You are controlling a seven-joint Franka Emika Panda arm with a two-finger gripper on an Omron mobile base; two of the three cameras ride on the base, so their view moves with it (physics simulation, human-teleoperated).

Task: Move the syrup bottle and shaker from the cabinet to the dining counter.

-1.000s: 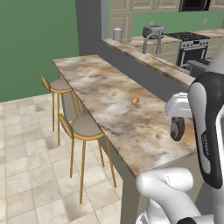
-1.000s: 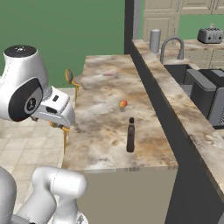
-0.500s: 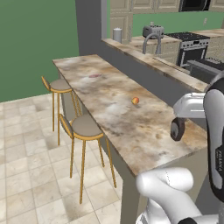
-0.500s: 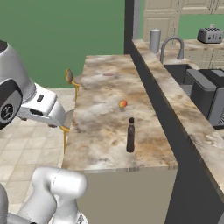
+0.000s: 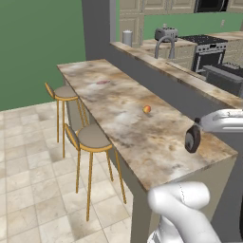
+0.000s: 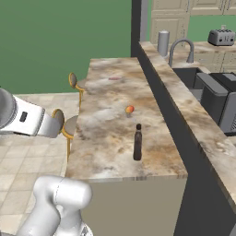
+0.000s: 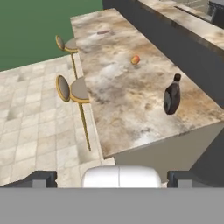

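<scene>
The syrup bottle (image 6: 137, 143) (image 7: 172, 98) stands upright near the close end of the dining counter (image 6: 106, 115) (image 7: 122, 96), beside the grey raised back wall. In the left base view the syrup bottle (image 5: 192, 139) shows just left of my white arm. My gripper (image 7: 113, 178) is open, its dark fingertips (image 7: 41, 177) far apart with nothing between them. It hangs off the counter's near end, well back from the bottle and apart from it. The shaker is out of view.
A small orange ball (image 6: 130, 109) (image 7: 135, 59) lies mid-counter. Two gold-legged stools (image 5: 90, 137) (image 7: 72, 89) stand along the counter's open side over tiled floor. Behind the back wall are a sink faucet (image 6: 180, 48), a grey canister (image 6: 163, 42), a toaster (image 6: 221, 37) and beige panelled cabinets (image 6: 171, 23).
My arm has swung back and down from above the counter's near end. The bottle and the ball have not moved. The jaws have stayed open.
</scene>
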